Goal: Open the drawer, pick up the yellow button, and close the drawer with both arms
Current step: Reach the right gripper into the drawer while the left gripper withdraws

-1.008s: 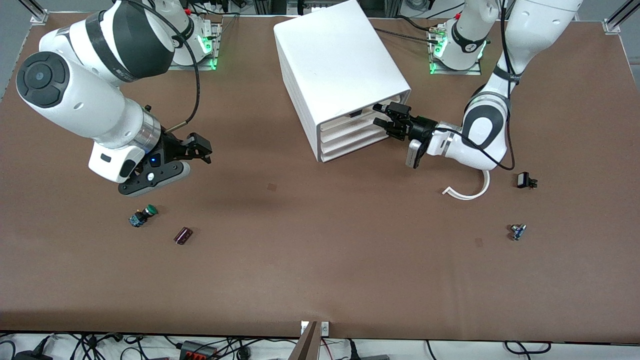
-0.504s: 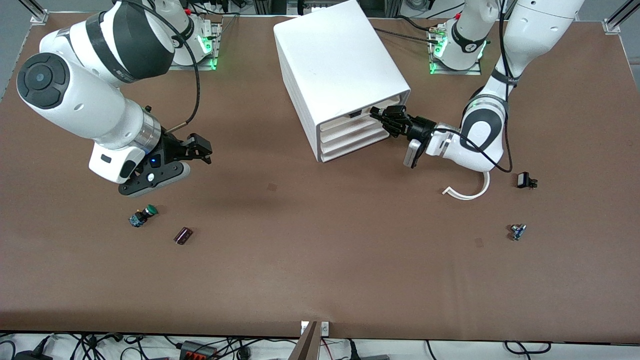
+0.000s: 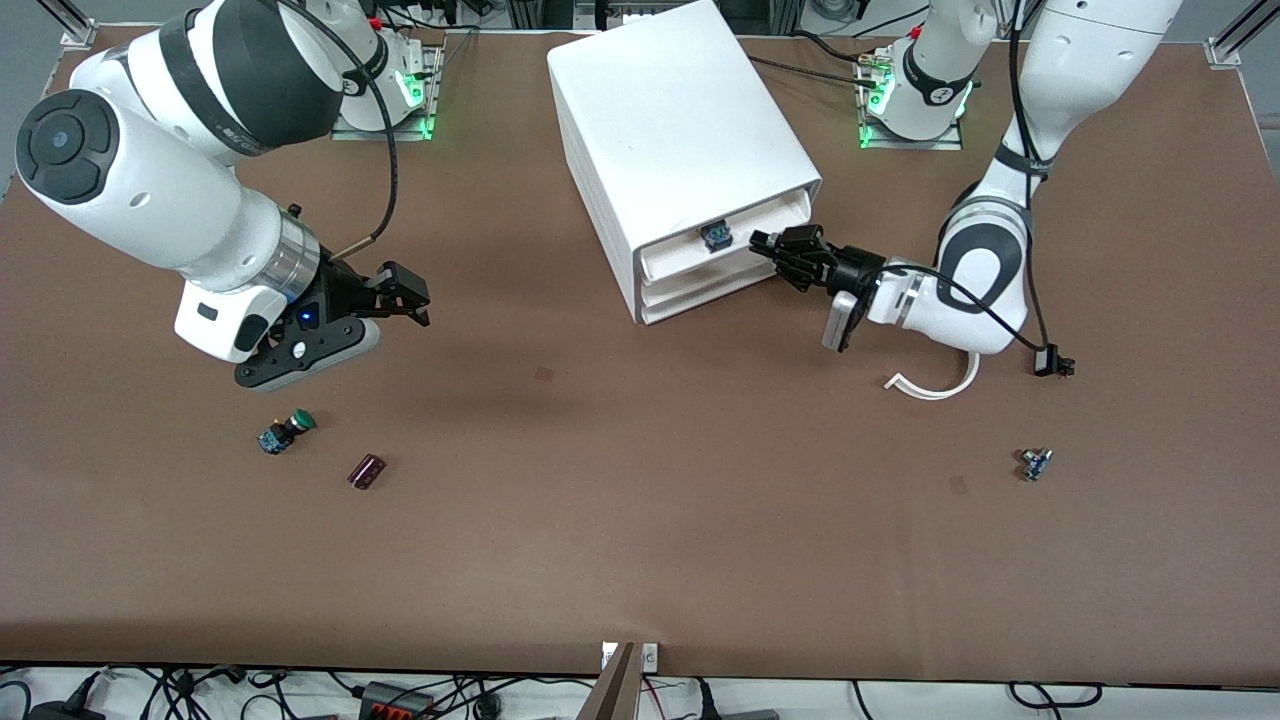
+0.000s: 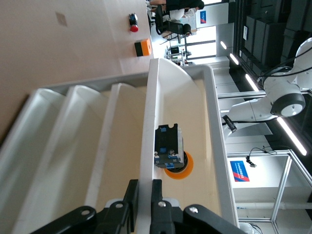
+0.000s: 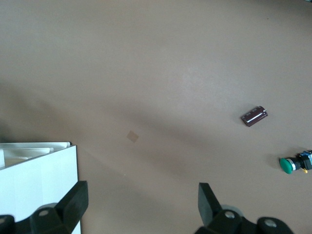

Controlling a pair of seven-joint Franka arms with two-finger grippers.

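While the drawer (image 3: 735, 243) stands partly pulled out of the cabinet (image 3: 672, 130), the button (image 4: 171, 152) lies inside it. Left gripper (image 3: 778, 252) is clamped on the drawer's front rim; right gripper (image 3: 405, 297) waits spread wide above the surface (image 3: 640, 520).

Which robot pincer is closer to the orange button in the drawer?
Left. The left pincer is shut on the drawer front, beside the button; the right pincer hangs open over the table, toward the right arm's end.

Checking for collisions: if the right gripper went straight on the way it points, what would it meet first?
Probably the bare table. The open right gripper points down at it; the cabinet sits just aside, though depth is unclear.
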